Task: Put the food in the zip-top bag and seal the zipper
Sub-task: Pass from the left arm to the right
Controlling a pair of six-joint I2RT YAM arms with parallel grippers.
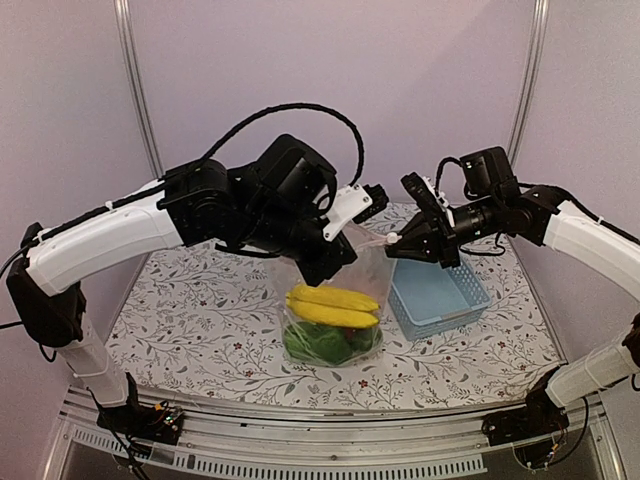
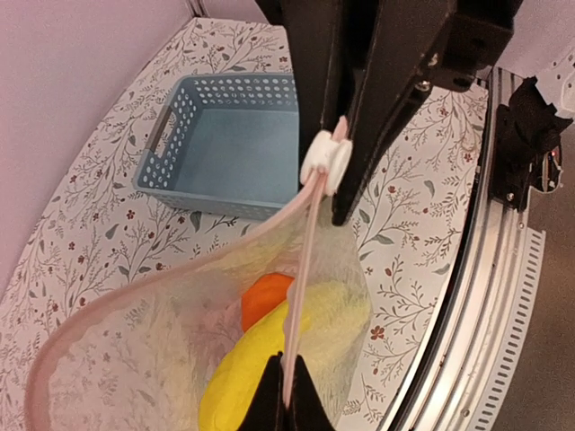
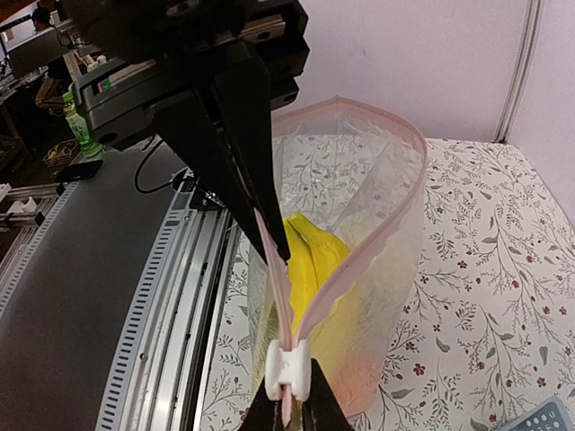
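Observation:
The clear zip-top bag (image 1: 365, 262) stands upright mid-table, held up by both grippers. Yellow bananas (image 1: 333, 306) and green food (image 1: 320, 343) lie inside; an orange (image 2: 266, 301) shows beside the bananas (image 2: 238, 382) in the left wrist view. My left gripper (image 1: 337, 262) is shut on the pale pink zipper strip (image 2: 301, 269) at one end of the mouth. My right gripper (image 1: 396, 240) is shut on the white slider (image 3: 289, 370) at the other end. Behind the slider the zipper (image 3: 395, 224) gapes open in a loop over the bananas (image 3: 314, 260).
The light-blue basket (image 1: 440, 325) stands just right of the bag, under my right gripper; in the left wrist view it (image 2: 207, 193) holds nothing. The table's metal front rail (image 2: 467, 341) runs close to the bag.

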